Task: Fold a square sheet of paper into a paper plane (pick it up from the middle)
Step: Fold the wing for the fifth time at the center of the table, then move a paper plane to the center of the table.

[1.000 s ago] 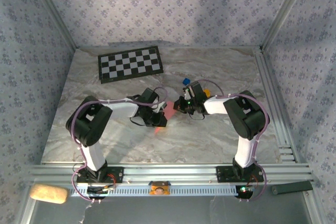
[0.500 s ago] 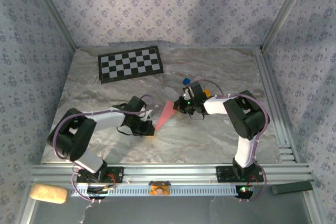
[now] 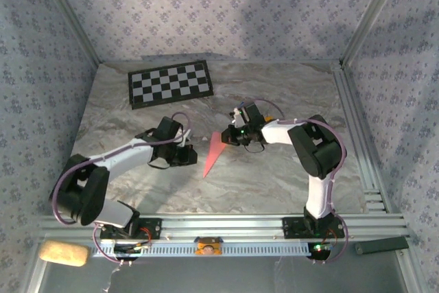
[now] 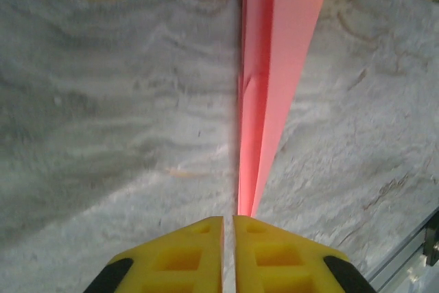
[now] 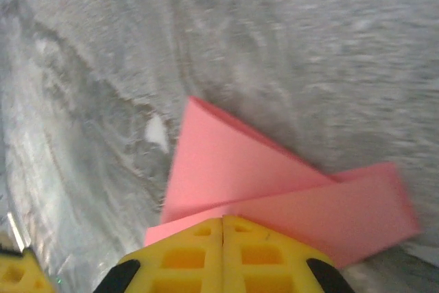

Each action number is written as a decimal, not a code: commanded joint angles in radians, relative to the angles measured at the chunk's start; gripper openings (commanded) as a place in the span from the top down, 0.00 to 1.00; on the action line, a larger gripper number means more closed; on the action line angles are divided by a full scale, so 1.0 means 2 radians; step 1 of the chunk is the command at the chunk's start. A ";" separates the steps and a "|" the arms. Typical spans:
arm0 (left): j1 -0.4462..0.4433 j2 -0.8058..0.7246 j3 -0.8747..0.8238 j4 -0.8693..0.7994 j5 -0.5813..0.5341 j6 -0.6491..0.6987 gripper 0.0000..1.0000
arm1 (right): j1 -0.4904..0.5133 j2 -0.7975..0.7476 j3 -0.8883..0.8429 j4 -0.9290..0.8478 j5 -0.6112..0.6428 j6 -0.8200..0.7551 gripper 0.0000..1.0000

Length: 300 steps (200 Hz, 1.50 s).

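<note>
One slim paper plane stretches over the table, its sharp tip nearest the arm bases and its long axis slanting away to the right. The left gripper, jaws all but together on nothing, sits just beside that tip, in line with the crease. Farther off, the right gripper is clamped on the wide tail.

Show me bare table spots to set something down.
Free: the far right corner of the table, between the checkerboard mat and the right rail, and the strip between the paper plane and the near rail. Crowded: centre, where the left claw and right claw flank the plane.
</note>
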 commanded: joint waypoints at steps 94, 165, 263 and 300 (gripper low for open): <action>0.006 0.120 0.057 0.029 0.074 -0.021 0.80 | 0.000 -0.150 -0.073 -0.050 0.075 0.077 0.82; 0.005 0.138 0.063 0.041 0.094 -0.013 0.79 | 0.022 -0.143 -0.103 -0.031 0.089 0.096 0.78; 0.005 0.157 0.070 0.045 0.112 -0.013 0.78 | 0.043 -0.127 -0.110 -0.029 0.112 0.116 0.77; 0.005 0.163 0.073 0.044 0.107 -0.012 0.77 | 0.046 -0.125 -0.111 -0.028 0.115 0.116 0.78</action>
